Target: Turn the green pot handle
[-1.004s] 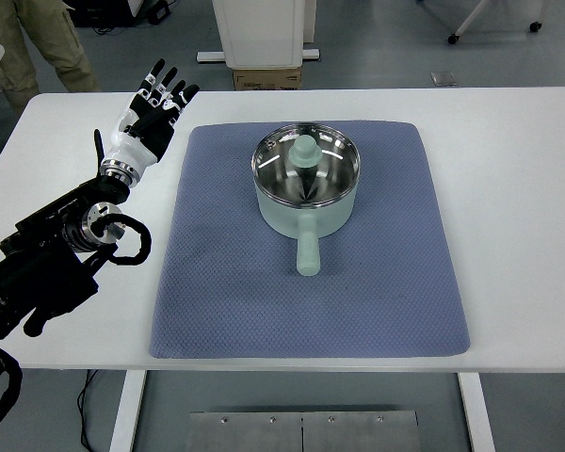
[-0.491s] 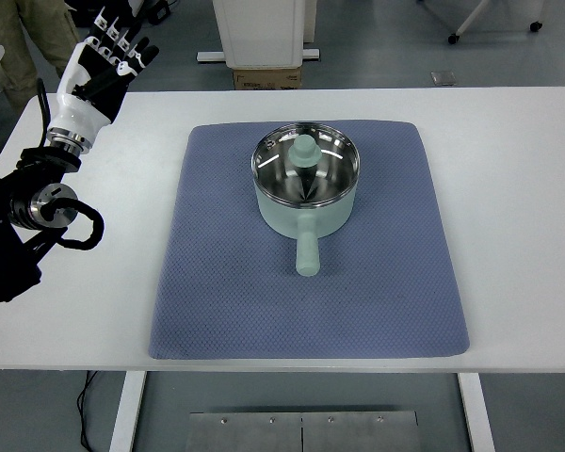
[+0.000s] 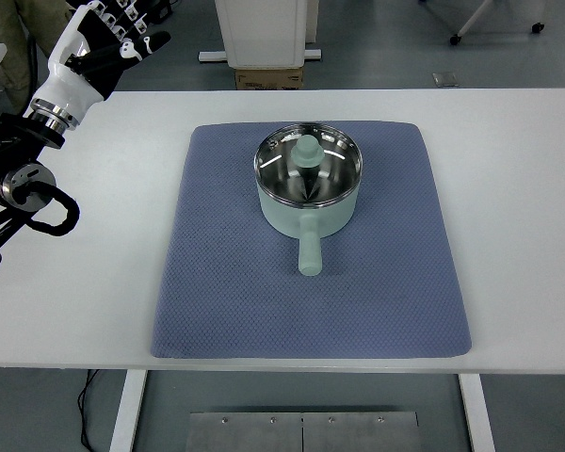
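Note:
A pale green pot (image 3: 308,181) with a shiny steel inside stands upright on the back middle of a blue-grey mat (image 3: 226,282). Its green handle (image 3: 309,248) points straight toward the table's near edge. My left hand (image 3: 104,42) is raised at the far left corner of the table, well away from the pot, fingers spread and empty. Its black arm (image 3: 19,184) comes in from the left edge. My right arm is out of view.
The white table (image 3: 518,207) extends around the mat on all sides. Beyond the far edge stand a white cabinet base (image 3: 264,33) with a cardboard box (image 3: 267,78) under it, and a person's leg (image 3: 24,47) at the top left.
My left hand has pulled back from beside the mat's left edge to the far left corner and risen, and the arm has drawn back toward the left edge. The pot has not moved.

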`<state>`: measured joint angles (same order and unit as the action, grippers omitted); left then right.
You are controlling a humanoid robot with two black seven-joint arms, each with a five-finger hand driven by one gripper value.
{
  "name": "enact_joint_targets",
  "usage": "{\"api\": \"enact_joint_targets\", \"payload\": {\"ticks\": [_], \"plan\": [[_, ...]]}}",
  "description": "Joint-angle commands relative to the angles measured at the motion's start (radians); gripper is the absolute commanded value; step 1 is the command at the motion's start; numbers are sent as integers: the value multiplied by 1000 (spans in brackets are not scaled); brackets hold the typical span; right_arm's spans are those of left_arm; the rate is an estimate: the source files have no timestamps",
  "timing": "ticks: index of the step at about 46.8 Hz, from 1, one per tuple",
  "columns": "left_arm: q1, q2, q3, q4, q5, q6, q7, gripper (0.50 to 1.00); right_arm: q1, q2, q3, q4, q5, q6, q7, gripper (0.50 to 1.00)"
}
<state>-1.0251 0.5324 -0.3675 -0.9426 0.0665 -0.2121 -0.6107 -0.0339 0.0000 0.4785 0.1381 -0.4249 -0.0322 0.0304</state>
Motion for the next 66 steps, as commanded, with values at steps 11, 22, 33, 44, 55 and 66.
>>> {"api": "enact_joint_targets", "payload": {"ticks": [11, 22, 33, 44, 55, 66], "plan": [[-114, 58, 73, -131, 64, 43, 0, 1000, 0, 0, 0, 0, 0, 0, 0, 1000], [-279, 98, 286, -193, 64, 14, 0, 1000, 0, 0, 0, 0, 0, 0, 0, 1000], [-407, 109, 444, -189, 64, -130, 0, 1000, 0, 0, 0, 0, 0, 0, 0, 1000], [-475, 100, 547, -189, 73, -130, 0, 1000, 0, 0, 0, 0, 0, 0, 0, 1000], [-507, 95, 550, -188, 248, -128, 0, 1000, 0, 0, 0, 0, 0, 0, 0, 1000], [-512, 72, 547, -208, 391, -127, 0, 1000, 0, 0, 0, 0, 0, 0, 0, 1000]]}}
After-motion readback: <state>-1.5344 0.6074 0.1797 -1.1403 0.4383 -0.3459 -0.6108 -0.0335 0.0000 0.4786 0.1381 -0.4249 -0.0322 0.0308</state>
